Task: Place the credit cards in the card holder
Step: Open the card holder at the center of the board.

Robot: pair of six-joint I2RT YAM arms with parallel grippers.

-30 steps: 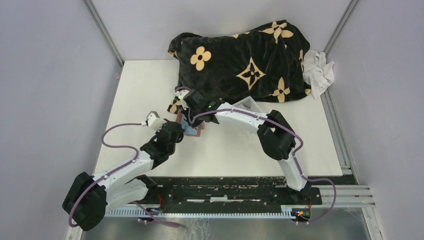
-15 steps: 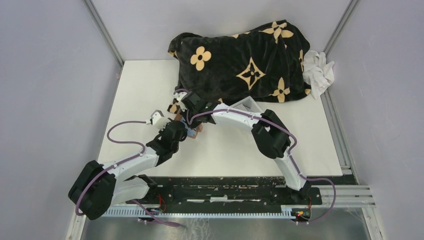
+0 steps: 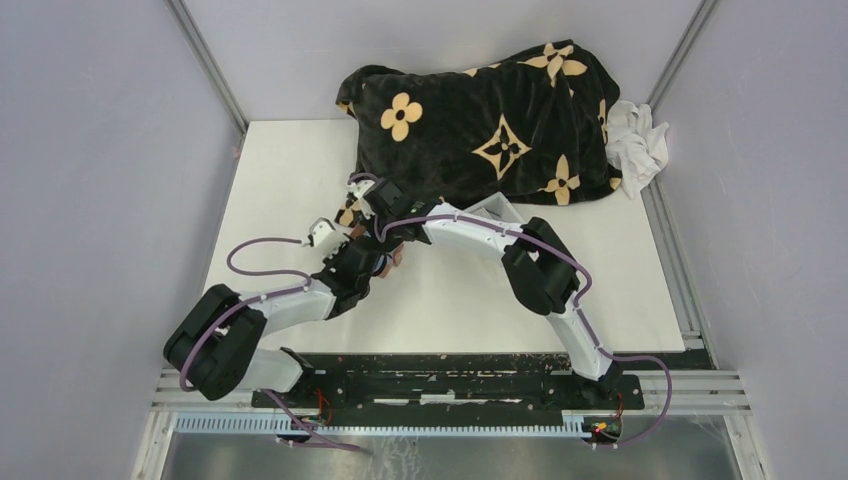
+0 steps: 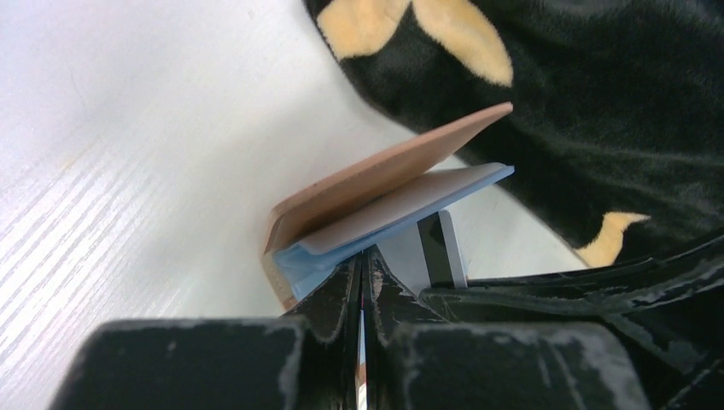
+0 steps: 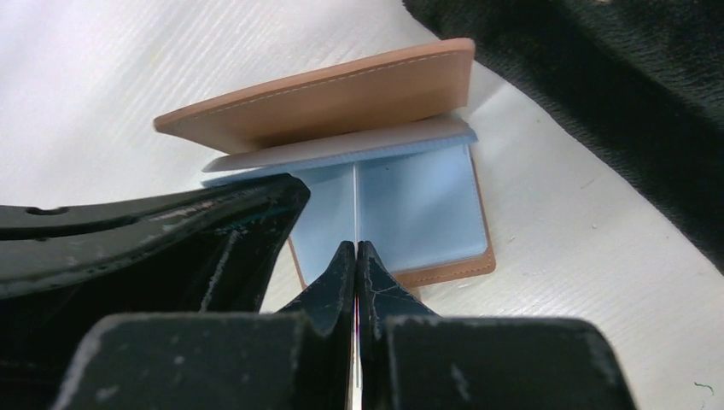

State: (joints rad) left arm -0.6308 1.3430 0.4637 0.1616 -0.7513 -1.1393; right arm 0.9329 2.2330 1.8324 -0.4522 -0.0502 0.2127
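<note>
Where both arms meet at the blanket's (image 3: 480,120) front edge, the top view shows the card holder (image 3: 396,258) between the left gripper (image 3: 376,266) and the right gripper (image 3: 386,244). A grey card shows at the right gripper, so loading is not yet done.

Left wrist view: fingers clenched, with the tips just beside the holder's fold. The holder's pale blue lining lies under the raised cover.

Right wrist view: fingers clenched above the lower leaf. Whether they pinch a card cannot be told.

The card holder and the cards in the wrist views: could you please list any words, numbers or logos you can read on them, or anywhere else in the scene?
No text can be read in any view.
card holder: plain tan leather with a stitched edge, no lettering.
credit card: grey with a black stripe, no print visible from this angle.
blanket: tan flower and star motifs only, no letters.
</note>
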